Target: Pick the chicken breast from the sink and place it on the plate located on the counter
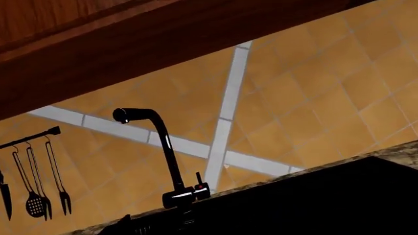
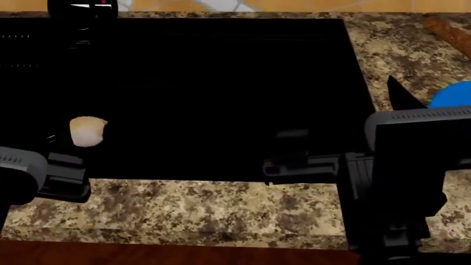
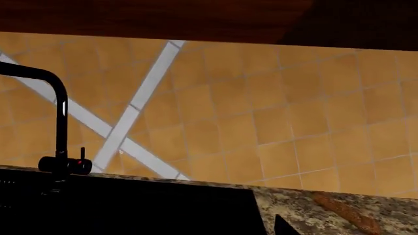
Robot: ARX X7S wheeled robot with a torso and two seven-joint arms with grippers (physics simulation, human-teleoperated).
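Chicken breast (image 2: 87, 131): just ahead of my left gripper (image 2: 63, 178); looks soft, slippery; I'd pinch across its middle.
Grippers: can't tell whether either is apart or together.

The counter (image 2: 220, 207) is speckled granite in beige, brown and black, running along the near side of the sink (image 2: 206, 94) and up its right side to the tiled wall. The black sink is set into it and fills most of the left and middle. On the right stretch lies a blue plate (image 2: 453, 95), partly hidden, and farther back a reddish-brown loaf (image 2: 447, 30) lies near the wall.
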